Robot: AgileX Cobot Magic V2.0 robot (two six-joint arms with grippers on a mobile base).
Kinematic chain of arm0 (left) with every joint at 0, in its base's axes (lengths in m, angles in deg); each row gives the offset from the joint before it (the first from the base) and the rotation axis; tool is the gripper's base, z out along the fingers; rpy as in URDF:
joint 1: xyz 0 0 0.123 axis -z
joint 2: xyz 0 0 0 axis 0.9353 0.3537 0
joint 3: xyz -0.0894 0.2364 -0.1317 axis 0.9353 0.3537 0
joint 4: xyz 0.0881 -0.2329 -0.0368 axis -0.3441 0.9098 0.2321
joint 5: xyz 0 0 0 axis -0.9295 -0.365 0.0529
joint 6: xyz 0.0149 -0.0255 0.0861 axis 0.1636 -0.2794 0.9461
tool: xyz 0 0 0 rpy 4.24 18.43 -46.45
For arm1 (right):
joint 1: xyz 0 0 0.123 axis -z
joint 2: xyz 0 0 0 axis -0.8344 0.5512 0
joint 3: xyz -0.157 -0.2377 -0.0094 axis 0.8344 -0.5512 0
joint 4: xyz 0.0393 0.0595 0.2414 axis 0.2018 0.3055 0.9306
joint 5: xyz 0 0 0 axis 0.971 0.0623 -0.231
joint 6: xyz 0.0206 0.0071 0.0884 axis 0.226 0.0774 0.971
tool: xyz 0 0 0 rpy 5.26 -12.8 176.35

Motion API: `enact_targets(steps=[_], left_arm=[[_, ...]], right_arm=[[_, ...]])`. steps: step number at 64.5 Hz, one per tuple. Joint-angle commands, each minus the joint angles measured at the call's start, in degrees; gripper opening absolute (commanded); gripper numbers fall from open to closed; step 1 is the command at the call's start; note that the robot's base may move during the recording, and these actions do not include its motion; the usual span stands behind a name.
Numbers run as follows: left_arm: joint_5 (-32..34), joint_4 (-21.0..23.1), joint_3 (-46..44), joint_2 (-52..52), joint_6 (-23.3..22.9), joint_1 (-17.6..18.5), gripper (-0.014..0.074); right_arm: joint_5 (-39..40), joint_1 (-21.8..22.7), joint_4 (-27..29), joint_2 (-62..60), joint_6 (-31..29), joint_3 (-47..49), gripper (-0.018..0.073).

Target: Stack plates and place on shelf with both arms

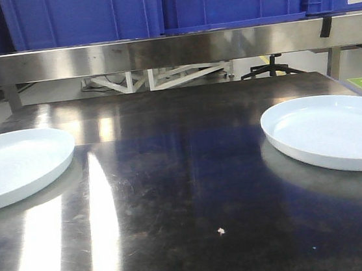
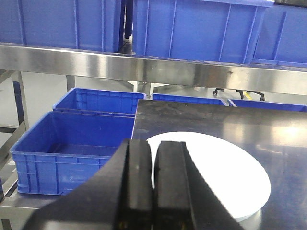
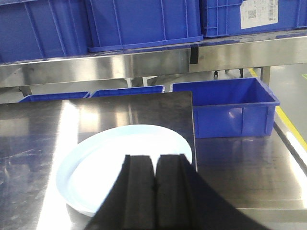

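Left gripper [image 2: 153, 187] and right gripper [image 3: 154, 191] both pinched closed, empty. We hold each behind its own plate, left plate [image 1: 14, 164] and right plate [image 1: 331, 130], ready for stacking.

Glare streaks my dark steel tabletop [image 1: 172, 175]; the pale glossy round plate [image 2: 225, 177] blows out white under my left wrist.

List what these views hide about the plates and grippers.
Front view: left plate cut by left edge, right plate by right edge; grippers out of frame.
Left wrist: left gripper covers left plate's near rim; glare blanks its surface.
Right wrist: right gripper covers right plate's near rim.
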Motion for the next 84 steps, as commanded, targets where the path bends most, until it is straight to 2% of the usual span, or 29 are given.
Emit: enact_targets(steps=[1,44,54,61,73,77,84], left_arm=[[5.3,0.2,0.3,-1.3,0.1,0.2,0.0083],[5.4,0.2,0.2,-1.1,0.1,0.3,0.0083],[4.5,1.9,-6.6,4.3,0.1,0.3,0.0083],[-1.7,1.4,-17.9,14.9,0.1,0.4,0.0083],[-23.8,-2.4,-42.5,36.0,0.3,0.4,0.0083],[-31.0,-2.5,-49.8,42.3,3.0,0.4,0.0083],[-35.9,-2.5,-55.2,48.9,6.0,0.4,0.0083]], right_arm=[[4.6,0.3,0.0,-1.0,-0.4,0.0,0.0025],[4.6,0.3,0.0,-1.0,-0.4,0.0,0.0025],[4.6,0.3,0.0,-1.0,-0.4,0.0,0.0025],[4.6,0.3,0.0,-1.0,-0.4,0.0,0.0025],[4.6,0.3,0.0,-1.0,-0.4,0.0,0.0025],[4.6,0.3,0.0,-1.0,-0.4,0.0,0.0025],[4.6,0.3,0.0,-1.0,-0.4,0.0,0.0025]])
